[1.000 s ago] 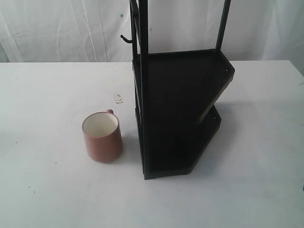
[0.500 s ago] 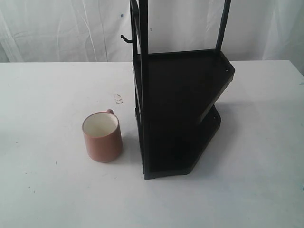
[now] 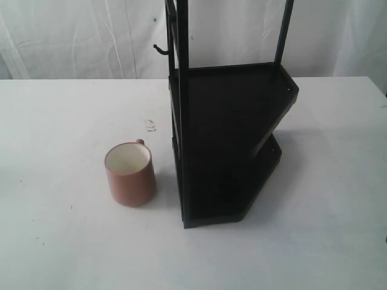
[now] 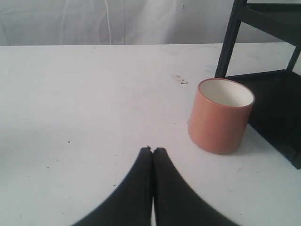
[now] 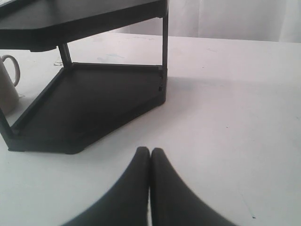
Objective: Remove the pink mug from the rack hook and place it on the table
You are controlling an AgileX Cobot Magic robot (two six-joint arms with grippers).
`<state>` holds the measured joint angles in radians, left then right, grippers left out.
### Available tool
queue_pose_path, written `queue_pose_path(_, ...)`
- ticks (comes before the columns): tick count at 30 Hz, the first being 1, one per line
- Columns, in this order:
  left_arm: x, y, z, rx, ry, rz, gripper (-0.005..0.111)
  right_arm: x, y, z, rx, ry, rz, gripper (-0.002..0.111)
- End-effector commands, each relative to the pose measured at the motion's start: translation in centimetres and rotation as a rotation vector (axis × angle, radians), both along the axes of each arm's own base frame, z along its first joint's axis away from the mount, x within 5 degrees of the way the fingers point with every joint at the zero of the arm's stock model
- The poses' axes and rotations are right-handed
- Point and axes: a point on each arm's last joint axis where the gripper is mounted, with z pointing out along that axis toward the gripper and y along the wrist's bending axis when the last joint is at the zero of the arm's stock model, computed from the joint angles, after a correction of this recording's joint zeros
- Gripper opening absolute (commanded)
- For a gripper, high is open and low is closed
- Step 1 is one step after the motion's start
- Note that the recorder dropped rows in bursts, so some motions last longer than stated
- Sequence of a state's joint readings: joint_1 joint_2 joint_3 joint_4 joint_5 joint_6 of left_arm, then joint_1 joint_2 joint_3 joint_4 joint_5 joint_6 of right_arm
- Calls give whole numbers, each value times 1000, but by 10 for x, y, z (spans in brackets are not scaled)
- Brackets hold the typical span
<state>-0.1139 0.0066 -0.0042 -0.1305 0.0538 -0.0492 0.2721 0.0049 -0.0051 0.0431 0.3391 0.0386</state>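
The pink mug (image 3: 130,175) stands upright on the white table (image 3: 60,121), just left of the black rack (image 3: 230,139), its small handle turned to the far side. The left wrist view shows the same pink mug (image 4: 220,117) beside the rack (image 4: 273,103). High on the rack's upright frame the rack hook (image 3: 159,49) juts out bare. My left gripper (image 4: 152,150) is shut and empty, a short way from the mug. Over bare table, my right gripper (image 5: 150,150) is shut and empty near the rack (image 5: 89,103). Neither gripper shows in the exterior view.
A small scuff (image 3: 150,125) marks the table behind the mug. A pale curtain (image 3: 78,36) hangs along the table's far edge. In the right wrist view the mug's handle (image 5: 10,70) peeks past the rack's lower tray.
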Motion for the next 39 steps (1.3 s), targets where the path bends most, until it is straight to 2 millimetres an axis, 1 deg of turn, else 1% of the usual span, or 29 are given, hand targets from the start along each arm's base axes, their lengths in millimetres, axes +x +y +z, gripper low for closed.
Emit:
queue_pose_path(1, -1, 0, -3, 57, 8, -5, 0, 0, 0, -1, 2, -3, -5, 0)
queue_pose_path(4, -1, 0, -3, 101, 0, -14, 0, 0, 0, -1, 2, -3, -5, 0)
queue_pose_path(8, -1, 0, -3, 109, -1, -16, 0, 0, 0, -1, 2, -3, -5, 0)
queue_pose_path(16, -1, 0, -3, 39, 11, 0, 0, 0, 0, -1, 2, -3, -5, 0)
queue_pose_path(39, -1, 1, -3, 47, 13, 4, 0, 0, 0, -1, 33, 6, -13, 0)
